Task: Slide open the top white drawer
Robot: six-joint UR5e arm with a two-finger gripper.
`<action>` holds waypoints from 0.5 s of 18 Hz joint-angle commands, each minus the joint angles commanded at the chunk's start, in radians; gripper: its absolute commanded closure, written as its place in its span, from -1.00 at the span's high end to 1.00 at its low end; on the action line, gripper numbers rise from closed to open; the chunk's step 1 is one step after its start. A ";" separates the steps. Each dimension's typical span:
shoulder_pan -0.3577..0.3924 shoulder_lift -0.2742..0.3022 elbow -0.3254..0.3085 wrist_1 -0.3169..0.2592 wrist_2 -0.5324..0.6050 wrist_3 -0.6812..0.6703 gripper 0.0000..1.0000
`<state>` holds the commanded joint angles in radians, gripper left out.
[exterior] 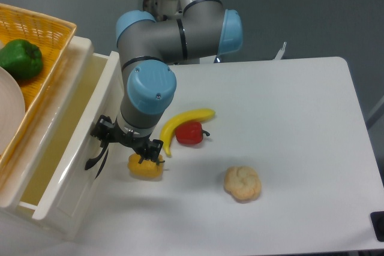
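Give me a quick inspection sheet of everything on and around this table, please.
Surface: white table, bare on its right half.
Job's things: top white drawer partly pulled out, its inside looks empty; black handle on its front.
Clutter: banana, red pepper, yellow pepper, bread roll.
Claw: claw at the drawer handle; its grip cannot be made out.
Cables: nothing seen.
Surroundings: yellow wicker basket on the cabinet, holding a green pepper and a white plate.
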<state>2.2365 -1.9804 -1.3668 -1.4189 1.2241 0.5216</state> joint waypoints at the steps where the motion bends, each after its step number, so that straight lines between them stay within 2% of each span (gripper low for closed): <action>1: 0.002 -0.002 0.000 0.002 0.000 0.000 1.00; 9: 0.025 -0.006 0.002 0.000 0.002 0.028 1.00</action>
<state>2.2611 -1.9865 -1.3652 -1.4189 1.2257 0.5491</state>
